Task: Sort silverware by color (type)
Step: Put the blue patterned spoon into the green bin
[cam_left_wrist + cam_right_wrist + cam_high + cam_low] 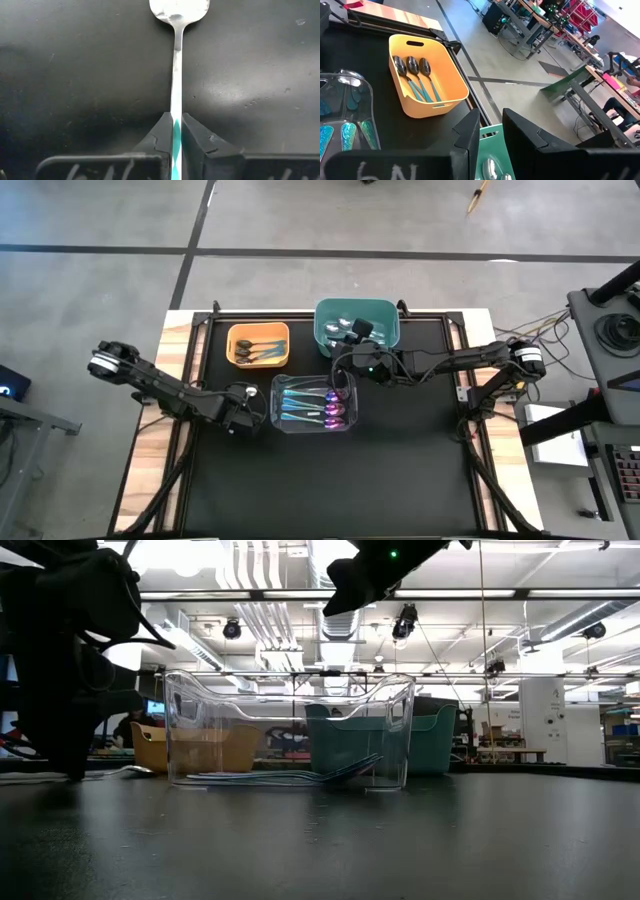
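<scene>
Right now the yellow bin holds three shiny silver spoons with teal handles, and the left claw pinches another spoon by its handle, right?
Nearly. The three spoons in the yellow bin have dark black bowls, as the right wrist view shows. The left gripper does pinch a silver spoon by its handle.

Overhead straight down, low level across the mat, wrist views close (clear bin (313, 403) shared by both wide views).

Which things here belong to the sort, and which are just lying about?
Job: silver spoon in the shut left gripper; spoons in the yellow bin, clear bin, teal bin; right gripper.
Lying about: cables off the table.
</scene>
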